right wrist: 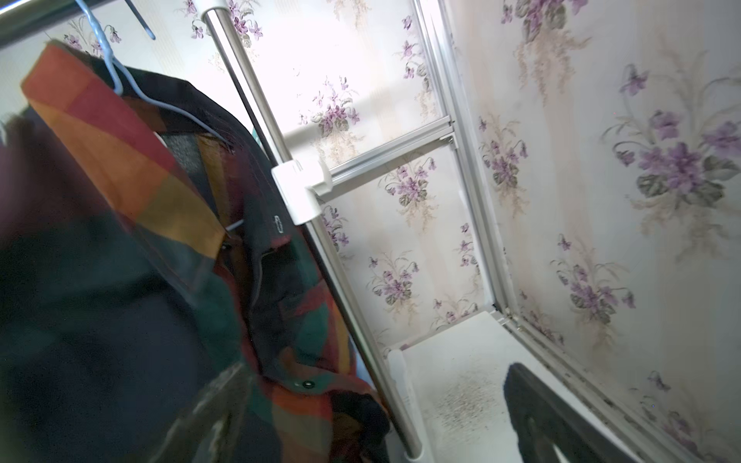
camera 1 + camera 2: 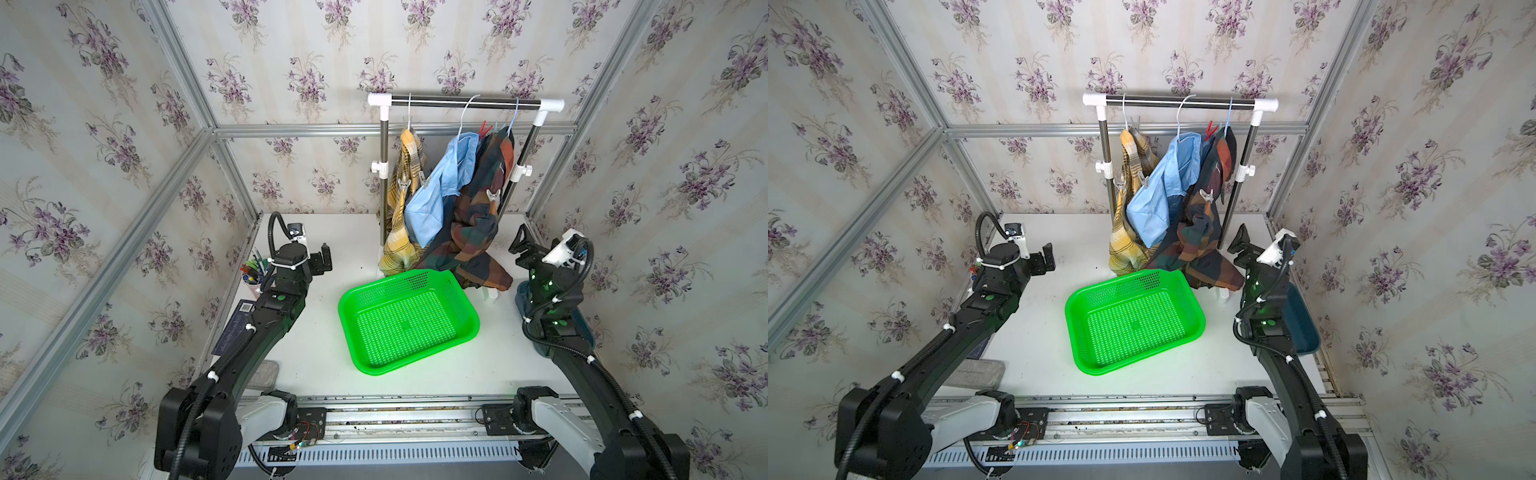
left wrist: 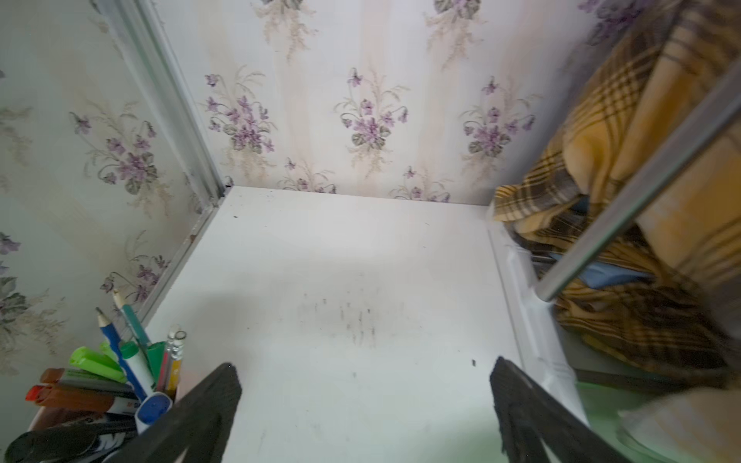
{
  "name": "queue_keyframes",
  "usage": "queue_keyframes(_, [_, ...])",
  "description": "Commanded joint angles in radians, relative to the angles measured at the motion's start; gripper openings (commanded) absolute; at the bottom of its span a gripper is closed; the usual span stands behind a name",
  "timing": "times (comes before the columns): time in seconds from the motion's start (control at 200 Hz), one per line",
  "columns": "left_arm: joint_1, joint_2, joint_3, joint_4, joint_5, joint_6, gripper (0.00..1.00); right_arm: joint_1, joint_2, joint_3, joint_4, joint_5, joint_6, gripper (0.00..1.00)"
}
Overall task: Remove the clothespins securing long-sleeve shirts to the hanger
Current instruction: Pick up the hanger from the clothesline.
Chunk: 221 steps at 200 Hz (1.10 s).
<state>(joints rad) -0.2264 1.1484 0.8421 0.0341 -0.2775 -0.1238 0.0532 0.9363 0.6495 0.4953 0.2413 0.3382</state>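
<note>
Nothing removed yet: red clothespin (image 2: 484,129) and grey clothespins (image 2: 493,195) clipped on hanging shirts (image 2: 432,203), green basket (image 2: 342,311) empty, left end effector (image 3: 365,364) and right end effector (image 1: 377,371) both spread apart, holding nothing.

Dark teal plastic bin (image 2: 1306,328): mostly hidden behind right arm (image 2: 1262,286).
Dark-blue barcoded booklet (image 2: 232,332): partly under left arm (image 2: 266,328).
Pale grey plastic clothespins (image 2: 493,195): too small to count.
</note>
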Motion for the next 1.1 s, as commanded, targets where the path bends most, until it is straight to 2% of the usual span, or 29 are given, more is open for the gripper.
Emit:
queue_keyframes(0.0, [-0.064,-0.036,0.054,-0.211,0.035,-0.033,0.99,-0.001,0.043,0.185,-0.420,-0.026,0.188,1.00])
queue_keyframes(0.085, [-0.155,-0.059,0.081,-0.272,0.021,-0.021,0.99,0.002,0.080,0.332,-0.521,-0.087,0.243,1.00])
queue_keyframes(0.125, [-0.192,-0.064,0.095,-0.314,0.014,-0.027,0.99,0.009,0.097,0.406,-0.571,-0.076,0.261,1.00])
queue_keyframes(0.36, [-0.315,-0.059,0.096,-0.515,0.041,-0.084,0.99,0.084,0.256,0.808,-0.736,-0.094,0.278,0.99])
queue_keyframes(0.61, [-0.456,-0.019,0.111,-0.595,0.021,-0.097,0.99,0.167,0.489,1.148,-0.864,-0.116,0.261,0.80])
queue_keyframes(0.679, [-0.475,-0.023,0.117,-0.621,0.024,-0.104,0.99,0.201,0.558,1.246,-0.916,-0.080,0.241,0.74])
queue_keyframes(0.794, [-0.484,-0.066,0.103,-0.644,0.026,-0.110,0.99,0.232,0.645,1.368,-0.987,-0.031,0.208,0.72])
queue_keyframes(0.954, [-0.484,-0.123,0.139,-0.774,0.035,-0.139,0.99,0.232,0.707,1.438,-1.034,0.014,0.191,0.63])
queue_keyframes(1.099, [-0.484,-0.142,0.151,-0.898,0.020,-0.236,0.99,0.232,0.734,1.458,-1.061,0.050,0.168,0.59])
